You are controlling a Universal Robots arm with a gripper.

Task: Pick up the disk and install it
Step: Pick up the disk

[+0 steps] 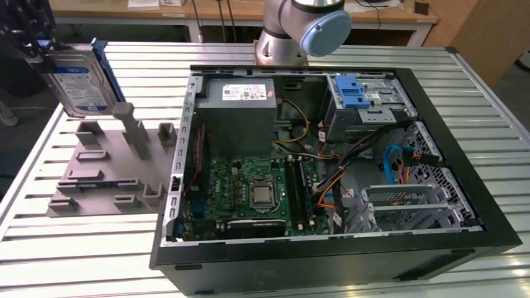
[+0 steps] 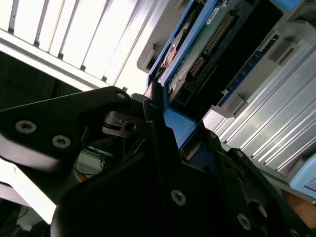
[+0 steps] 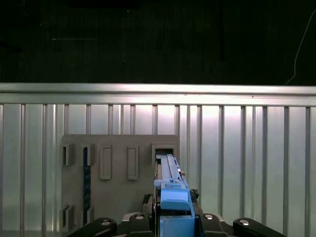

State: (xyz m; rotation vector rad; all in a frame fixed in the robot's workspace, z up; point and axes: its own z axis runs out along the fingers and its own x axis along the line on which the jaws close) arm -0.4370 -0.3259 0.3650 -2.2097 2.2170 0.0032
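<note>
The disk (image 1: 77,82), a silver-grey drive with a white and blue label in a blue bracket, hangs upright above the far end of the grey fixture plate (image 1: 99,174) at the exterior view's left. My gripper (image 1: 43,51) is shut on its upper edge. In the first wrist view the blue bracket edge of the disk (image 3: 171,195) sits between the black fingers of my gripper (image 3: 173,219), over the fixture plate (image 3: 118,197). The second wrist view shows the disk's green circuit side (image 2: 207,47) clamped in my gripper (image 2: 160,116).
An open computer case (image 1: 463,155) lies at the exterior view's right, with a grey power supply (image 1: 240,105), a motherboard (image 1: 257,192) and a metal drive bay with a blue latch (image 1: 352,94). The arm's base (image 1: 286,34) stands behind the case on the slatted metal table (image 1: 83,248).
</note>
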